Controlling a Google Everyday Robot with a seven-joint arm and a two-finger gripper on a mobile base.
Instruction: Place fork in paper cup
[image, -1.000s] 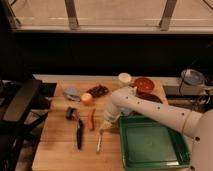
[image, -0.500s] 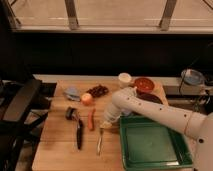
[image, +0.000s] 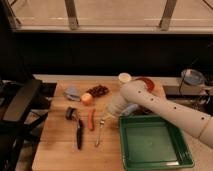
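Note:
The fork is slim and silver and is held in my gripper above the wooden table, between the carrot and the green tray. The paper cup stands upright at the table's back edge, next to the red bowl. My gripper hangs at the end of the white arm, closed on the fork's far end and clear of the table. The fork's near part hangs free above the wood.
A black-handled utensil lies left of the carrot. An orange fruit, dark grapes and a grey-blue object sit further back. A green tray fills the front right. A blue bowl stands off the table at the right.
The gripper has closed on the fork's far end and risen. The fork has been lifted; the other objects lie where they were.

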